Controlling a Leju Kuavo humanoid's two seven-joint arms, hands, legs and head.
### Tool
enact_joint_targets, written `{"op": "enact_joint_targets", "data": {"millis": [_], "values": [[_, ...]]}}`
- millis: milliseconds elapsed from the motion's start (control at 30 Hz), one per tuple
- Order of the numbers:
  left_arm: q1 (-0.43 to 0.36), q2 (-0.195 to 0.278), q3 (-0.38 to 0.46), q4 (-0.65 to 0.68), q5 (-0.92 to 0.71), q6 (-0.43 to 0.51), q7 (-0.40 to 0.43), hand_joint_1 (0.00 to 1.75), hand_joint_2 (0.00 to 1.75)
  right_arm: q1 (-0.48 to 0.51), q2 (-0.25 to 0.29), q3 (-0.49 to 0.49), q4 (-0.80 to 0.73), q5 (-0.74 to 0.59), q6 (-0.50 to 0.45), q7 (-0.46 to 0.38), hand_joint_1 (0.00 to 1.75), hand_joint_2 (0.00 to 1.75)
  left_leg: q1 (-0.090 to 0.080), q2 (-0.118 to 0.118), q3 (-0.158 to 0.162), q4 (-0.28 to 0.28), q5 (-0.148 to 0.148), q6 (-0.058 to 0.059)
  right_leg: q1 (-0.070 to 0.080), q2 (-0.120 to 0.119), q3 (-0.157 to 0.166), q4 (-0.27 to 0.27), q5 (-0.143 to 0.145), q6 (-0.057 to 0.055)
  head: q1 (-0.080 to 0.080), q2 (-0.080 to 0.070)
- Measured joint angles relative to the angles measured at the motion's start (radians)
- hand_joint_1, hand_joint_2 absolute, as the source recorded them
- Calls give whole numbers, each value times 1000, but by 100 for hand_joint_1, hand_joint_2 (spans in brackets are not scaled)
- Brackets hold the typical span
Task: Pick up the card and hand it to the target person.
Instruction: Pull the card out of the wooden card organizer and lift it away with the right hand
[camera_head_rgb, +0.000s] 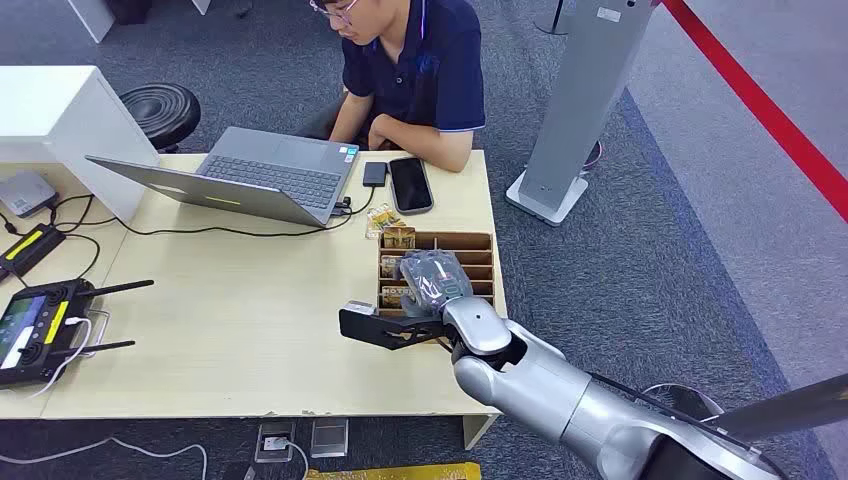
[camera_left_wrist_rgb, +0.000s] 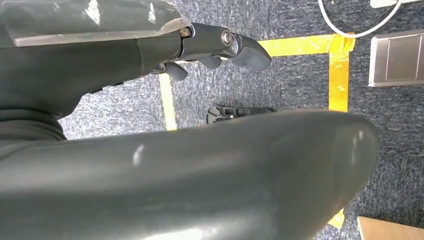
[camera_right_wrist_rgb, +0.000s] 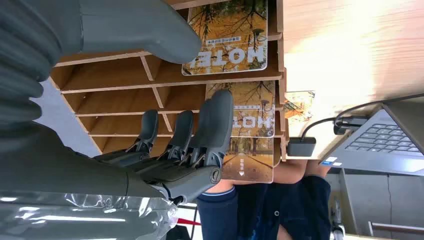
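Wooden card rack (camera_head_rgb: 470, 242): sits at the right edge of the pale surface (camera_head_rgb: 230, 330), centre of the head frame, split into slots by thin dividers.
Hotel cards: several lie in the rack's slots; in the right wrist view one printed "HOTEL" (camera_right_wrist_rgb: 235, 42) is at upper centre, another (camera_right_wrist_rgb: 255, 107) in the slot beside it, and a third (camera_right_wrist_rgb: 248, 159) just past the fingertips.
Loose card (camera_head_rgb: 378, 222): lies on the surface just outside the rack, toward the laptop.
Right robot hand (camera_head_rgb: 432, 280): hovers over the rack; fingers (camera_right_wrist_rgb: 215, 125) extended and apart, thumb (camera_right_wrist_rgb: 145, 30) separate, nothing between them; one fingertip overlaps a card, contact unclear.
Left robot hand (camera_left_wrist_rgb: 220, 47): over grey carpet with yellow tape (camera_left_wrist_rgb: 339, 70); fingers extended, holding nothing visible.
Person (camera_head_rgb: 410, 70): seated at the far side of the surface, upper centre, arms folded on it.
Laptop (camera_head_rgb: 250, 175): open, upper left of the rack.
Phone (camera_head_rgb: 410, 184): dark, flat, between the person and the rack.
Controller (camera_head_rgb: 35, 330): at lower left.
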Motion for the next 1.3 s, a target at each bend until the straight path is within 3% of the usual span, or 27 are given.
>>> {"op": "enact_joint_targets", "data": {"millis": [633, 867, 1300], "values": [[0, -1, 0, 0, 2, 1, 0, 0, 0, 2, 16, 1, 54, -10, -1, -19, 93, 175, 0, 0, 0, 0, 0, 0, 0, 0, 0, 0, 0, 0, 0, 0], [0, -1, 0, 0, 2, 1, -2, 0, 0, 2, 17, 1, 55, -1, -4, -21, 126, 175, 0, 0, 0, 0, 0, 0, 0, 0, 0, 0, 0, 0, 0, 0], [-1, -1, 0, 0, 9, 2, -2, 0, 0, 6, 25, 0, 33, 21, -11, -12, 151, 175, 0, 0, 1, 0, 0, 0, 0, 0, 1, 0, 0, 0, 0, 0]]}}
